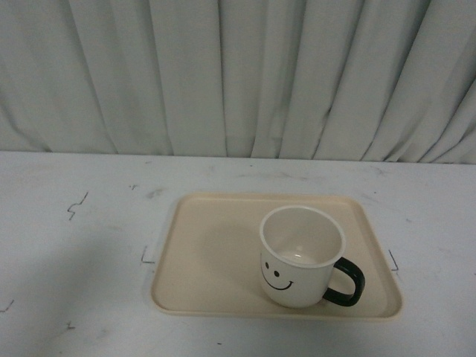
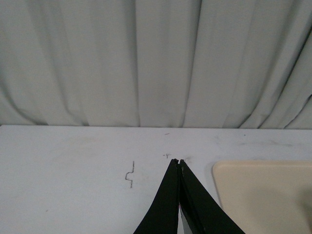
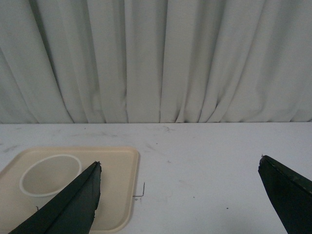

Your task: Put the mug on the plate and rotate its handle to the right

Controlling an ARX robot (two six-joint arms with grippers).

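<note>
- While neither holds anything, left gripper (image 2: 178,163) has fingers pressed together; right gripper (image 3: 179,161) is spread wide.
- Mug (image 1: 301,256) stands upright on plate (image 1: 208,256), right half, smiley toward camera.
- Handle (image 1: 348,283) points right.

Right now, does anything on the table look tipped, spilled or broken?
Nothing stands out. The mug stands upright and looks empty on the plate, toward its right side, with the handle pointing right. No spill shows. The table carries only a few small dark scuff marks.
</note>
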